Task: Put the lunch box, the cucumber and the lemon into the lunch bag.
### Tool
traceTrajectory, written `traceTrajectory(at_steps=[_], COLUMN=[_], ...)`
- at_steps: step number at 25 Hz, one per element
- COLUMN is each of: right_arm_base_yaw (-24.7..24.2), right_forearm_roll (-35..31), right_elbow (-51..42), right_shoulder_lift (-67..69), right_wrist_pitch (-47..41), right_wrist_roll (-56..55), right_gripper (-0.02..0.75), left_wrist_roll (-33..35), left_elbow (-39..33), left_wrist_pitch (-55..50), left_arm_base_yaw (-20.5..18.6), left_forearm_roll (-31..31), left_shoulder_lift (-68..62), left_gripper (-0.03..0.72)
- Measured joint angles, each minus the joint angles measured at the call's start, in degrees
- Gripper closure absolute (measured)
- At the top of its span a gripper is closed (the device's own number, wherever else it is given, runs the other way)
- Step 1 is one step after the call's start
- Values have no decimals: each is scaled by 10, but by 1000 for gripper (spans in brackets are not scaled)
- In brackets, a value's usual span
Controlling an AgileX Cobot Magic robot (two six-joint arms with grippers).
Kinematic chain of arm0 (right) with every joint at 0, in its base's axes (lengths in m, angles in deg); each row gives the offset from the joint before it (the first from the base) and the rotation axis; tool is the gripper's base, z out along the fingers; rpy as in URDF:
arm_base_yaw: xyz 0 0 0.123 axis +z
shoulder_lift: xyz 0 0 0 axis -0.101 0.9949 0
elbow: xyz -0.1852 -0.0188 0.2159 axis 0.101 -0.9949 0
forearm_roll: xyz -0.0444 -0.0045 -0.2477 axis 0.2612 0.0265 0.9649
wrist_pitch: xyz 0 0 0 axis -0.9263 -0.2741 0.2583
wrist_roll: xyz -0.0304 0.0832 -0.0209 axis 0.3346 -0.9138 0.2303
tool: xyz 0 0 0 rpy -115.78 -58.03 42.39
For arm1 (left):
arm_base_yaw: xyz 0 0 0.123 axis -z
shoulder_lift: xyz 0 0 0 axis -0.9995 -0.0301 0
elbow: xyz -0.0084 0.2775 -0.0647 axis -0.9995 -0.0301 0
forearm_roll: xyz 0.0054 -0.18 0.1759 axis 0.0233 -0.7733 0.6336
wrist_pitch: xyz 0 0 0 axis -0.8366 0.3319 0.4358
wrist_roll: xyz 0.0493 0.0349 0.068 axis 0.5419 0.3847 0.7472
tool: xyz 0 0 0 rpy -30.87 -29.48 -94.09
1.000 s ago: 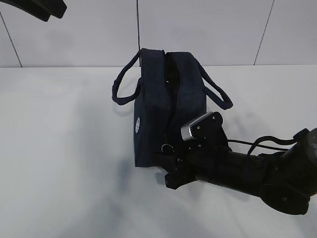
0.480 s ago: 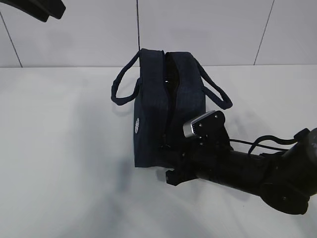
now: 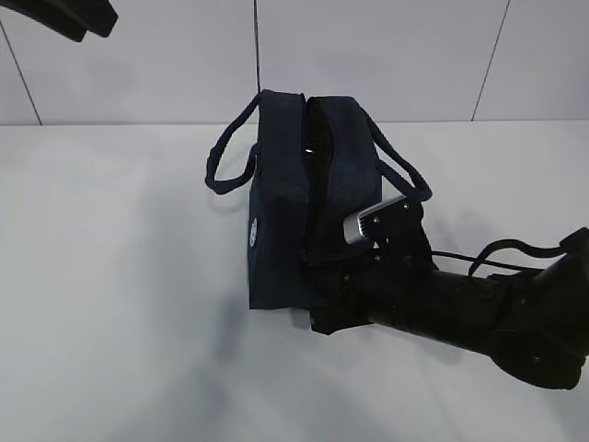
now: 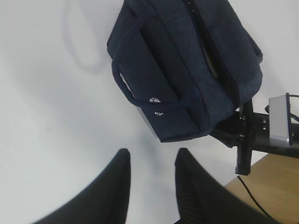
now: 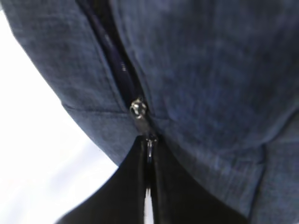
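So, quick rundown:
Lunch bag (image 3: 281, 221): one, dark navy, standing near the middle of the white desk (image 3: 110, 304), about mid-width.
Handles: two padded loops, one each side.
Writing: small round white logo print (image 3: 255, 230) on the end panel, second white mark visible in left wrist view, both too tiny to read.
Zipper pull (image 5: 140, 114): one, silver, low on the front end of the bag.
Right gripper (image 5: 148, 154): jaws together, clamped on the zipper pull's tab.
Left gripper (image 4: 152, 179): jaws apart, gripping nothing, hanging above the desk well clear of the bag.
Lunch box, cucumber, lemon: can't tell where.
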Motion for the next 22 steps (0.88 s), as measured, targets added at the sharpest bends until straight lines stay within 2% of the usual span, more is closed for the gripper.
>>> traceTrajectory(at_steps=[6,14,22], right_arm_base_yaw=[0,0,0], right_forearm_roll=[26,54,76], right_elbow=[0,0,0], right_shoulder_lift=[-30,-61,-79], right_wrist_pitch=[-28,-50,-65], right_wrist_roll=[-14,-39,-65], right_gripper=[731,731,731], left_wrist_roll=[0,0,0], left_elbow=[-4,-98,-113], left_wrist_pitch=[0,0,4], left_arm_base_yaw=[0,3,61], left_forearm_roll=[5,5,7], left_shoulder_lift=[0,0,0], left_gripper=[447,447,447])
